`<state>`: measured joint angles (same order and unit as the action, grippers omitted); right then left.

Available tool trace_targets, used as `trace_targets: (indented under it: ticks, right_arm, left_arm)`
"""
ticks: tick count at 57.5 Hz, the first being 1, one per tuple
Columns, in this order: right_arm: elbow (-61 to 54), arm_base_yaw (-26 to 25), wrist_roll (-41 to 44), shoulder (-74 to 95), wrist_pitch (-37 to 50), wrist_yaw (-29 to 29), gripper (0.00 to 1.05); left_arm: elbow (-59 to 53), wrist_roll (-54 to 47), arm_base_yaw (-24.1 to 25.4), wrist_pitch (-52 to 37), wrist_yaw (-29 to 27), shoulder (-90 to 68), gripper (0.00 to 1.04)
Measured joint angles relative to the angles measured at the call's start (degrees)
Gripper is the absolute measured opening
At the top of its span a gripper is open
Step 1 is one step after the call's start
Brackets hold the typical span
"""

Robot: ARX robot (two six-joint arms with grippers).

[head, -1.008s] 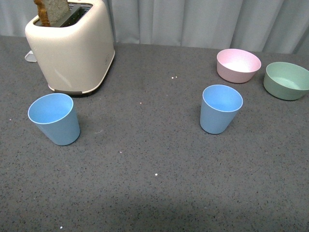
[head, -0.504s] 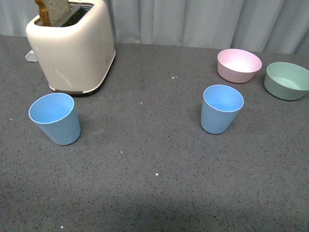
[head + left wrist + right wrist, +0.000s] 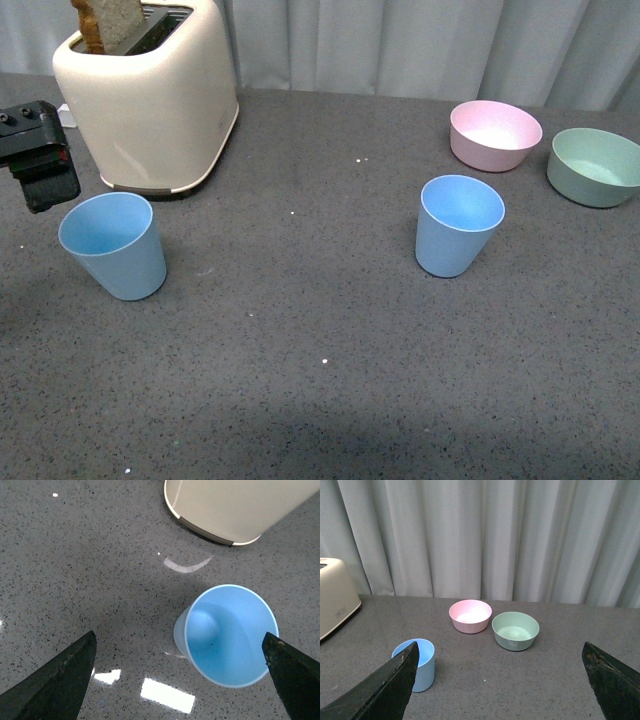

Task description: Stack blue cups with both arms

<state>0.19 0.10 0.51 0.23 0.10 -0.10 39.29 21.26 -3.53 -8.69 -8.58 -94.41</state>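
Observation:
Two light blue cups stand upright and apart on the dark grey table. The left cup (image 3: 112, 245) (image 3: 227, 635) is in front of the toaster, the right cup (image 3: 458, 225) (image 3: 422, 667) near the bowls. A black part of my left arm (image 3: 38, 155) shows at the left edge, just up and left of the left cup. My left gripper (image 3: 178, 637) is open above the left cup, which lies between the fingers, close to one of them. My right gripper (image 3: 500, 647) is open, holding nothing, well back from the right cup. My right arm is out of the front view.
A cream toaster (image 3: 150, 95) (image 3: 235, 505) with bread in its slot stands at the back left, close behind the left cup. A pink bowl (image 3: 494, 135) (image 3: 470, 616) and a green bowl (image 3: 594, 165) (image 3: 515, 630) sit at the back right. Grey curtains (image 3: 485, 535) hang behind the table.
My left arm has come into the front view at the left edge, beside the left cup. Both cups stand where they were.

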Motion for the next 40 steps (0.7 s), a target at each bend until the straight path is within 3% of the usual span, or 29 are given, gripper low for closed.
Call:
trace_targets:
  ticks: [20, 40]
  right_arm:
    - [0.0, 0.0, 0.02, 0.0, 0.0, 0.02, 0.95]
    - [0.0, 0.0, 0.0, 0.0, 0.0, 0.02, 0.95]
  left_arm:
    - [8.11, 3.04, 2.21, 8.35, 2.34, -11.1, 0.97]
    - [11.34, 5.77, 0.98, 11.47, 4.79, -14.45, 0.43]
